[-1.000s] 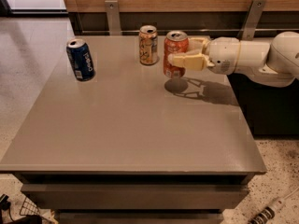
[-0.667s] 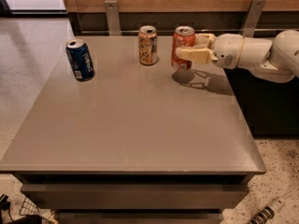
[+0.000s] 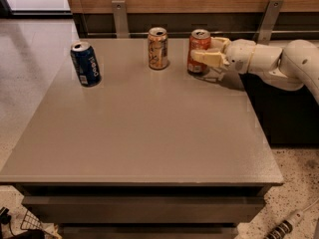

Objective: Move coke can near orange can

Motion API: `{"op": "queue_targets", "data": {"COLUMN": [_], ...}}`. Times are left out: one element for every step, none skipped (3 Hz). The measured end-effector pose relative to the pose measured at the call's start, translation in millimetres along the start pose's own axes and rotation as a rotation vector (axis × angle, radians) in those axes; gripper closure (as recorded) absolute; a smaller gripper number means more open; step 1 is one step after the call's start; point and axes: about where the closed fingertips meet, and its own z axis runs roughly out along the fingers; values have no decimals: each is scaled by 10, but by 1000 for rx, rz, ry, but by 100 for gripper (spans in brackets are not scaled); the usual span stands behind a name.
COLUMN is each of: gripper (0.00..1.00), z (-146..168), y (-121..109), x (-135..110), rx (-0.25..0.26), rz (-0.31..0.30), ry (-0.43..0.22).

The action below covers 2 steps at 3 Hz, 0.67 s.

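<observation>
The coke can (image 3: 198,50), red-orange with a silver top, stands upright near the far edge of the grey table (image 3: 144,128). My gripper (image 3: 205,54) reaches in from the right and is shut on the coke can, with one cream finger across its front. The orange can (image 3: 158,48), pale orange-tan with cream patches, stands upright a short gap to the left of the coke can. The two cans do not touch.
A dark blue can (image 3: 85,63) stands upright at the far left of the table. A wooden wall with two metal brackets (image 3: 119,18) runs behind the table. The white arm (image 3: 279,63) hangs over the right edge. A cable lies on the floor at bottom right.
The gripper has carried the coke can away from me toward the far edge, and it now stands on the table in line with the orange can.
</observation>
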Motion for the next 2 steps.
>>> {"op": "queue_targets", "data": {"gripper": [100, 84], "z": [160, 197], "y": [-55, -42], "x": [115, 120], "rx": [3, -1], "rz": [-19, -22], "ry": [-35, -38]}}
